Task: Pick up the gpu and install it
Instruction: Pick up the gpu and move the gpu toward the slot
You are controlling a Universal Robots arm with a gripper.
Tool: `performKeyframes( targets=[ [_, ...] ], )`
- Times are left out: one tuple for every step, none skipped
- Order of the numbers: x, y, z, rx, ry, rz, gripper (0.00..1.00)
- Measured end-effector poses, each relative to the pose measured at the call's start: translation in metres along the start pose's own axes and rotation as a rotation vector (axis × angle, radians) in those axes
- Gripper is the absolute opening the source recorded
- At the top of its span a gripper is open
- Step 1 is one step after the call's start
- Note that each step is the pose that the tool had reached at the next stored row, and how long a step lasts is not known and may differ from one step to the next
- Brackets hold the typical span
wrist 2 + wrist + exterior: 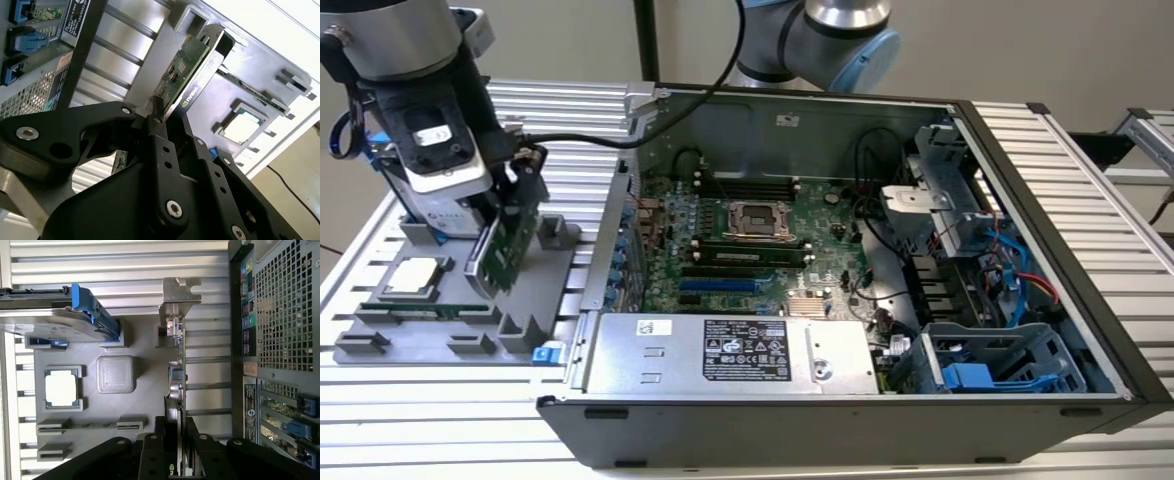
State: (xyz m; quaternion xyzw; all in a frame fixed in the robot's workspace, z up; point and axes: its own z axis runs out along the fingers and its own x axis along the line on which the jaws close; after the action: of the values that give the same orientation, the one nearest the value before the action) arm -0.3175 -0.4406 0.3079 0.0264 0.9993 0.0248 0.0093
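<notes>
The gpu (502,250) is a green circuit-board card held upright and slightly tilted over the grey parts tray (454,335) at the exterior view's left. My gripper (491,205) is shut on its upper edge. In the second wrist view the black fingers (159,131) clamp the gpu (181,72), whose green face and black cooler edge both show. The first wrist view sees the gpu (178,365) edge-on, with its silver bracket (179,296) at the far end and my gripper (178,442) shut on it. Whether the card touches the tray I cannot tell.
The open computer case (1014,180) lies to the exterior view's right, with the motherboard (734,235) and power supply (720,355) inside. On the tray sit a processor (61,388), a thin memory stick (82,425) and a hard drive with blue rails (55,322).
</notes>
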Motion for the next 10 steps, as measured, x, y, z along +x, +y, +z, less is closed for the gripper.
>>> performKeyframes(
  targets=[
    [0.0,0.0,-0.0007,0.0,0.0,0.0,0.0],
    [0.0,0.0001,-0.0014,0.0,0.0,0.0,0.0],
    [-0.0001,0.0001,-0.0022,0.0,0.0,0.0,0.0],
    [-0.0001,0.0001,-0.0029,0.0,0.0,0.0,0.0],
    [-0.0001,0.0002,-0.0036,0.0,0.0,0.0,0.0],
    [-0.0001,0.0002,-0.0043,0.0,0.0,0.0,0.0],
    [-0.0001,0.0002,-0.005,0.0,0.0,0.0,0.0],
    [-0.0001,0.0003,-0.0057,0.0,0.0,0.0,0.0],
    [-0.0001,0.0003,-0.0063,0.0,0.0,0.0,0.0],
    [-0.0001,0.0003,-0.007,0.0,0.0,0.0,0.0]
  ],
)
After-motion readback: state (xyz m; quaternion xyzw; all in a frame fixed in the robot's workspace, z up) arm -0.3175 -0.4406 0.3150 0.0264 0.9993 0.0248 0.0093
